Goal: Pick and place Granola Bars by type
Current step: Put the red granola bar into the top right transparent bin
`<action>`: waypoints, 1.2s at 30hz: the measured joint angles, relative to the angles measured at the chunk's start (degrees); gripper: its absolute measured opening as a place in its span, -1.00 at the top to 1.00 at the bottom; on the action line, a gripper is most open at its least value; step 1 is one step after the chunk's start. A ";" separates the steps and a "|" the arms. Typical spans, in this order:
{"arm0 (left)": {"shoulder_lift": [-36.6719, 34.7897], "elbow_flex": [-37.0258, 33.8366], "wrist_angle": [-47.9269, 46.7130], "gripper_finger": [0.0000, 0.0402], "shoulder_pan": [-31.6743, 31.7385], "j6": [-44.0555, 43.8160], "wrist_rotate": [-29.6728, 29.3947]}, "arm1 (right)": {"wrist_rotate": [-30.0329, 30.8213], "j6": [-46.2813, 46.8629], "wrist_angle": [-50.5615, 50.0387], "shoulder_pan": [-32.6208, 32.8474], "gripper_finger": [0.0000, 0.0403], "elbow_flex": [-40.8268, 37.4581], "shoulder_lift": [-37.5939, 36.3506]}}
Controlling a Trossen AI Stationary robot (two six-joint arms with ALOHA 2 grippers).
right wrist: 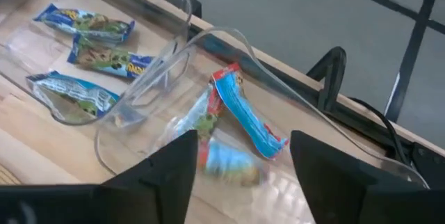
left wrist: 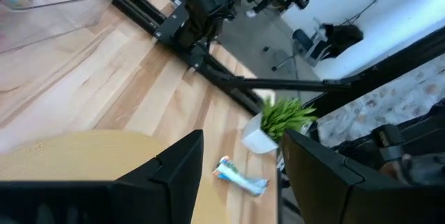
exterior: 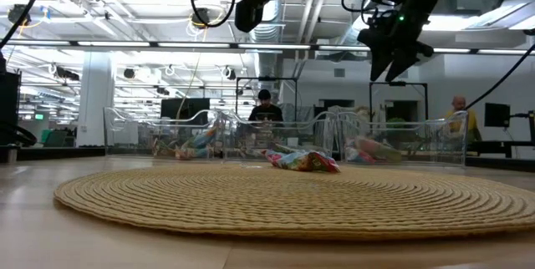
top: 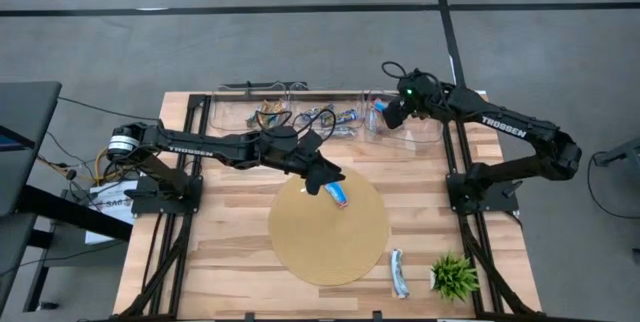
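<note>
The left hand (top: 330, 179) hangs over the far edge of the round woven mat (top: 330, 252) in the middle of the table (top: 225, 252), its two fingers spread apart and holding nothing; the left wrist view shows the gap between them empty. Just beside it, on the mat, lies one bar (top: 339, 195) in a blue and red wrapper, and the low view shows the same crumpled wrapper (exterior: 303, 161) resting on the mat's far side. Another bar (top: 399, 273), blue and silvery, lies on the bare wood off the mat, between the mat's edge and a small green plant (top: 454, 276) in a white pot near the table's front right corner; the left wrist view catches that bar (left wrist: 240, 176) close to the plant (left wrist: 281, 116). The right hand (top: 388, 114) is raised above the rightmost of the clear plastic bins (top: 415, 137) set along the back of the table, fingers released and empty. Below it, in the right wrist view, a blue and red bar (right wrist: 245, 113) leans against the bin's curved wall, with a blurred one (right wrist: 229, 160) under it. The neighbouring bin holds three more bars (right wrist: 90, 57) with green and blue wrappers, lying flat and close together. People show in the room beyond the table.
</note>
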 joint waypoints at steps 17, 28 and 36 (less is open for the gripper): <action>0.73 0.00 -24.18 0.06 0.00 26.29 0.02 | -18.08 1.65 3.81 22.07 -0.13 0.02 -11.90; 10.83 11.03 -39.12 0.06 -0.42 48.08 -7.52 | -10.73 13.57 4.11 41.43 -0.13 0.10 -13.61; 22.69 24.83 -49.60 0.06 -0.28 59.14 -11.34 | -4.11 19.81 4.49 49.48 -0.13 0.00 -13.31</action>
